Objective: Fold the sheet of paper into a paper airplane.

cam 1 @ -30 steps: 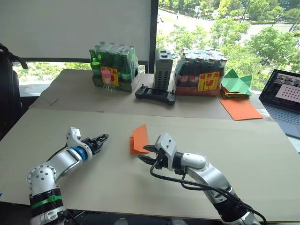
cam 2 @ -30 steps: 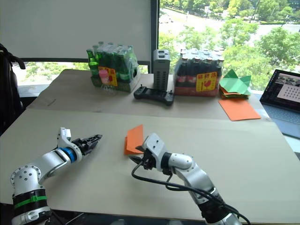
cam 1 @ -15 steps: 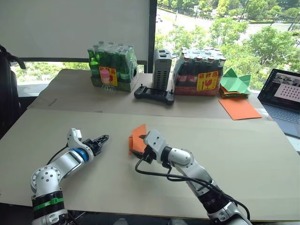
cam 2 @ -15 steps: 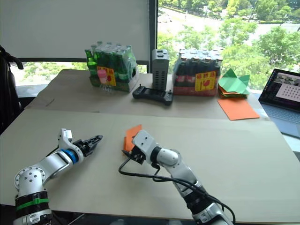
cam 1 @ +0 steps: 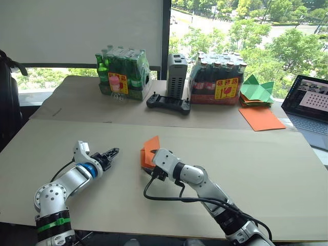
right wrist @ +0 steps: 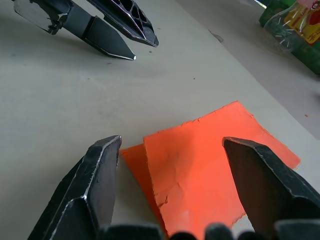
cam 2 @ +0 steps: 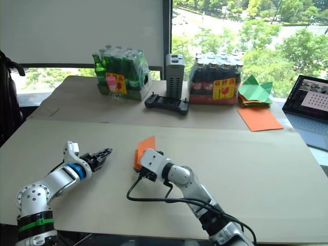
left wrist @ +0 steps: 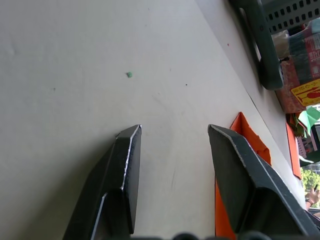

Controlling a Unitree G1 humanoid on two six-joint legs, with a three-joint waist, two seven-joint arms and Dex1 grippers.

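Sheet of paper (right wrist: pixel 200 160) lies folded on the table (cam 1: pixel 266 164); my right end effector (right wrist: pixel 175 150) straddles it, spread wide. Left end effector (cam 1: pixel 114 151) beside the sheet, also parted.

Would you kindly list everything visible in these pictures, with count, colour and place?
Sheet of paper: one, bright orange, folded, near table centre.
Larger sheet: one, orange, far table, right.
Paper shapes: a few, green, behind the larger sheet.
Green bottle pack: one, far table, left.
Dark bottle pack: one, red and yellow label, far table, right of centre.
Grey box: one, between the packs.
Controller: one, black, before the box.
Laptop: one, open, far right.
Left claw: black, open, left of the sheet of paper.
Right claw: black, open over the sheet of paper.
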